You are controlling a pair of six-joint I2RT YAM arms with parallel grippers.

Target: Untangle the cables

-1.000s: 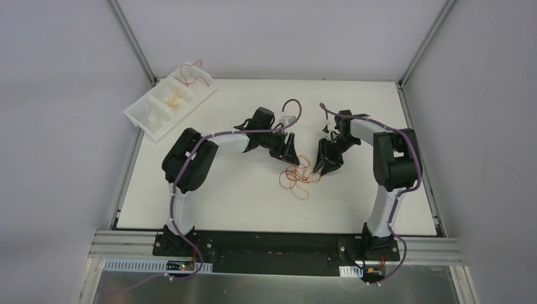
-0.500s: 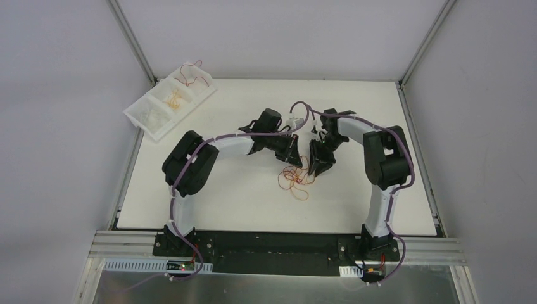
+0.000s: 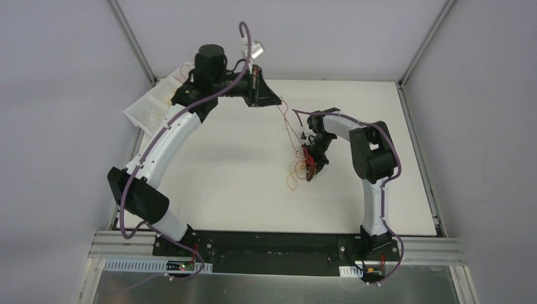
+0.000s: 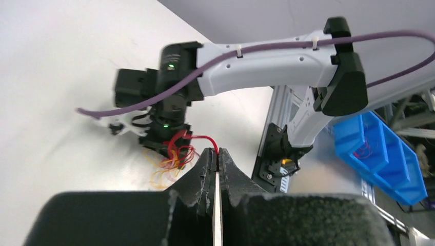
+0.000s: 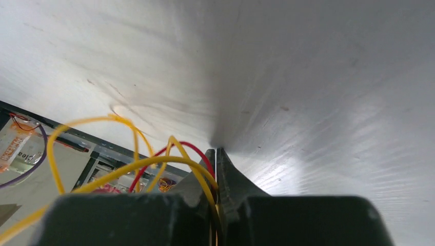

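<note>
Red, orange and yellow cables [image 3: 295,170] lie in a small curly tangle on the white table [image 3: 221,177], a little right of its centre. The right gripper [image 3: 311,172] stands tip-down in the tangle. Its jaws are pressed together on yellow and red strands, which loop out from between the fingertips in the right wrist view. The left gripper [image 3: 277,101] hangs high over the far side of the table, jaws clamped on a red cable [image 3: 288,128]. That cable runs as two thin, nearly straight lines from the raised fingertips down into the tangle beside the right gripper. A white compartment tray [image 3: 140,113] sits at the far left corner, partly hidden behind the left arm.
</note>
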